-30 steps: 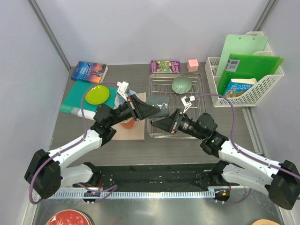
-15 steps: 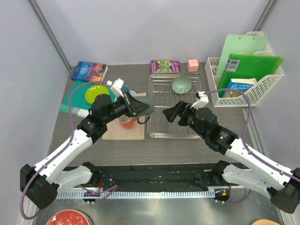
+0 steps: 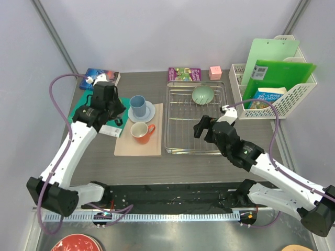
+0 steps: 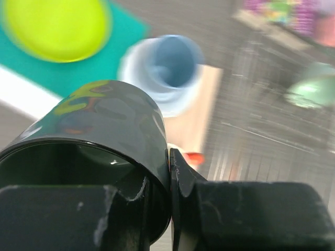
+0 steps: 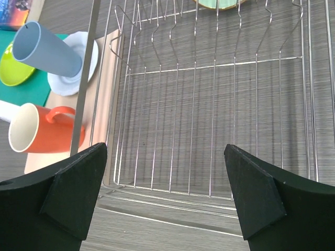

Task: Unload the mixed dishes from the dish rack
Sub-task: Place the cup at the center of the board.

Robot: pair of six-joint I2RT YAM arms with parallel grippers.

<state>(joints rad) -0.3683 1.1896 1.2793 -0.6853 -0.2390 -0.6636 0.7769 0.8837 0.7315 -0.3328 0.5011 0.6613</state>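
My left gripper (image 3: 114,110) is shut on the rim of a dark glossy cup (image 4: 104,120), one finger inside and one outside, held above the lime-green plate (image 4: 55,26). The light blue cup (image 3: 137,106) stands on the white plate (image 3: 148,111). Just in front of them stands the orange mug (image 3: 140,132). The sage-green bowl (image 3: 202,94) lies upside down at the back of the silver wire dish rack (image 3: 180,117). My right gripper (image 3: 201,127) hangs open over the rack's bare middle (image 5: 209,104), with nothing between its fingers.
A tan board (image 3: 137,146) lies under the mug and white plate. The lime plate rests on a teal book (image 3: 81,112). Two books (image 3: 99,79) (image 3: 184,73) and a pink cube (image 3: 214,72) line the back. A white slotted basket (image 3: 293,97) with green folders stands far right.
Both grippers held the dark cup by the rack a second ago. The right one opened and drew back over the rack. The left arm swung the cup left, over the lime plate.
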